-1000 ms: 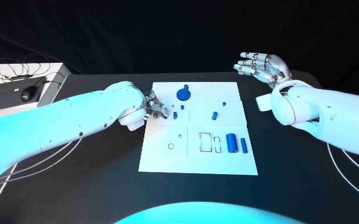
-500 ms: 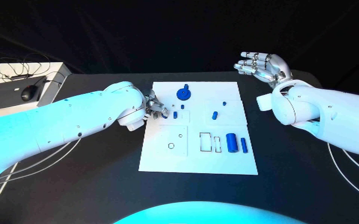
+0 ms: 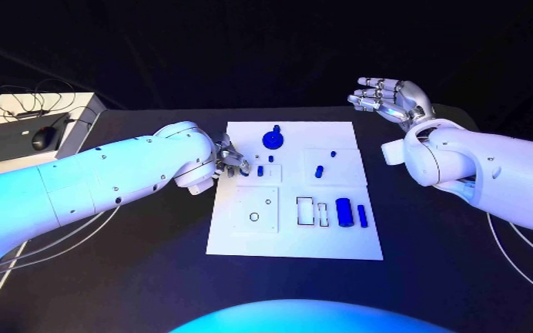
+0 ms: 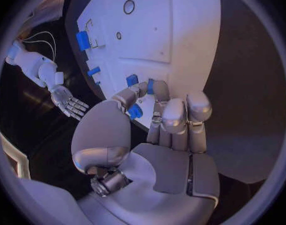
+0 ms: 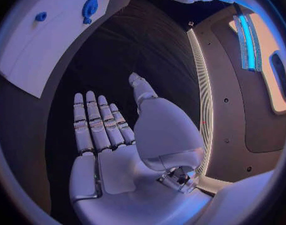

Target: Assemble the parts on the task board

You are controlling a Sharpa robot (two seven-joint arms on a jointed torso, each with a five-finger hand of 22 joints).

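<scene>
Pinching a small blue part (image 4: 136, 110) between its fingers (image 4: 157, 92) at the left edge of the white board (image 3: 296, 240), the left hand (image 3: 228, 157) seems poised to seat it, while the right hand (image 3: 387, 99) hangs spread wide, empty, well clear.

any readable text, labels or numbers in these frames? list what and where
None can be read.
Task board: only thin outlines of rectangles and circles, no letters or numbers.
Blue parts: plain, no markings.
Left hand and right hand: no legible label or brand.
Pale box at the table's far left edge: too small to tell any print.
</scene>
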